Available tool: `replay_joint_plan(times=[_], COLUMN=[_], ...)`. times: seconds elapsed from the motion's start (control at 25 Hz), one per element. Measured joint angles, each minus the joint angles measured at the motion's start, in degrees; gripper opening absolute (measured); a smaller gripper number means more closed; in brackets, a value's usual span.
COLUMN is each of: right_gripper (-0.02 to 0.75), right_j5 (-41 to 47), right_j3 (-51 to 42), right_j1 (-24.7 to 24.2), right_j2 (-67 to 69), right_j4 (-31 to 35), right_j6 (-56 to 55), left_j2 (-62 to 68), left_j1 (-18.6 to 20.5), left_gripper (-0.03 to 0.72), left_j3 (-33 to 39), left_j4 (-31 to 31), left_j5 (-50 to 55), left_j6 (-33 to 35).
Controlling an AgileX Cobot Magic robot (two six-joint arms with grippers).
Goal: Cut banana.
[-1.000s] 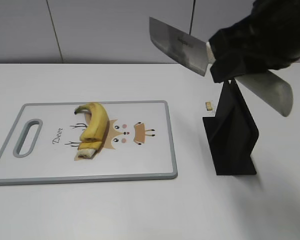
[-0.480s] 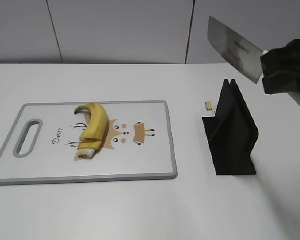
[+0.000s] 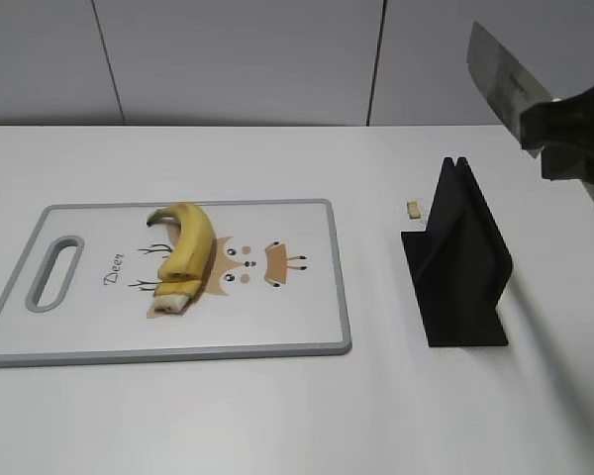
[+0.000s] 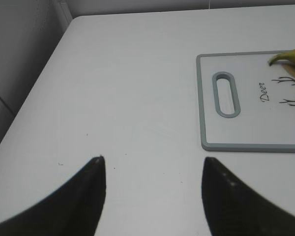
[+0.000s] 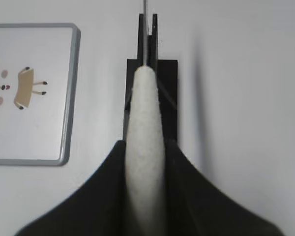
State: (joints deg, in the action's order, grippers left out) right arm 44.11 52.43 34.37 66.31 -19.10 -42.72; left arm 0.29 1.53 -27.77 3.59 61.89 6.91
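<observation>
The yellow banana [image 3: 185, 252] lies on the white cutting board [image 3: 277, 327], left of the deer drawing; a cut piece [image 3: 172, 300] lies at its near end. Its stem tip shows in the left wrist view [image 4: 289, 57]. My right gripper [image 3: 572, 134] is shut on the pale handle [image 5: 145, 132] of a cleaver [image 3: 503, 77], held high at the right edge above the black knife stand [image 3: 460, 259]. In the right wrist view the blade lines up with the stand's slot [image 5: 147, 29]. My left gripper [image 4: 151, 164] is open and empty, over bare table left of the board.
A small pale crumb [image 3: 413, 209] lies on the table left of the stand. The board's handle slot [image 4: 226, 94] faces my left gripper. The white table's left edge [image 4: 39, 83] meets a grey wall.
My right gripper has carried the cleaver rightward, to the right edge of the high view. The banana and board have not moved.
</observation>
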Motion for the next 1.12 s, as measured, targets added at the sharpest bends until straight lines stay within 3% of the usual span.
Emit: replay_joint_plan(times=[0.52, 1.12], right_gripper=[0.166, 0.165], right_j5=[-3.0, -3.3], right_j3=[0.0, -0.8], right_j1=[0.0, 0.0], right_j2=[11.5, 12.6], right_j4=[-2.7, -3.7], right_j6=[-4.6, -6.5], left_j2=[0.0, 0.0], left_j1=[0.0, 0.0], left_gripper=[0.56, 0.553], left_j3=[0.0, 0.0], left_j4=[0.0, 0.1], left_j5=[0.0, 0.0], left_j6=[-0.1, -0.1])
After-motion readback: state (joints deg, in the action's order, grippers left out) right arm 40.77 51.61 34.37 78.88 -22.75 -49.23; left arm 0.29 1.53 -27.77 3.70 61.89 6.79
